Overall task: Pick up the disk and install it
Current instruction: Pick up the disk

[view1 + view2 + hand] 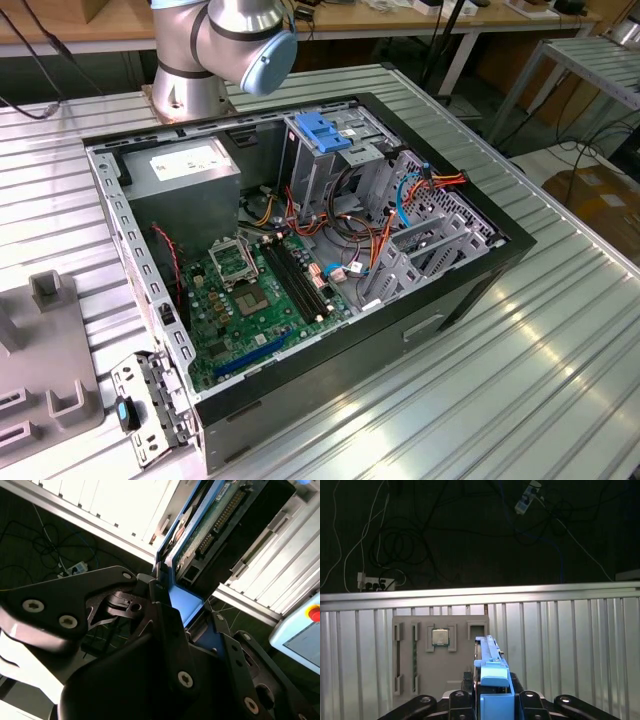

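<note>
In the exterior view, the computer case [440, 300] lies open on the counter [560, 380], its bays reachable from above. In the second wrist view, the gripper [172, 597] has its jaws clamped on the disk [210, 520] at the blue bracket end, probably to leave the body free. In the first wrist view, the disk is carried edge-on above the counter near a grey fixture [445, 672].

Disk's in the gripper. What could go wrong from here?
1. The gripper clamps the disk by one end of its blue bracket. The rest sticks out past the fingers, so it might tilt or slip.
2. Loose orange and blue cables lie right beside the drive cage in the open case and could snag the disk going in.
</note>
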